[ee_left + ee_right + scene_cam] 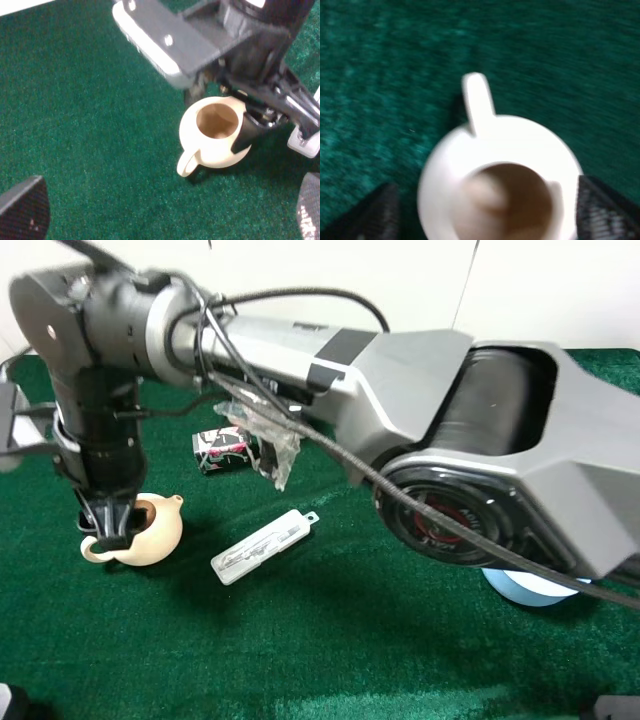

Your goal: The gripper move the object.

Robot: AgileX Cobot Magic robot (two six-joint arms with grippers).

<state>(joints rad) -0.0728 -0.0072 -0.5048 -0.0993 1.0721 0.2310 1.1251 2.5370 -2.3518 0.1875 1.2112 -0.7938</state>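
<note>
Claw (115,530) sat right over the teapot (160,535), jaws straddling its round body, though they hadn't actually clamped. Smooth curved sides like that could've slipped or tipped on a loose squeeze, maybe knocking into the plastic case (262,546) lying near, beyond the pot.

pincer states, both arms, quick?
Left pincer: open, holding nothing.
Right pincer: fingers on either side of the teapot; it is not clamped on it.
</note>
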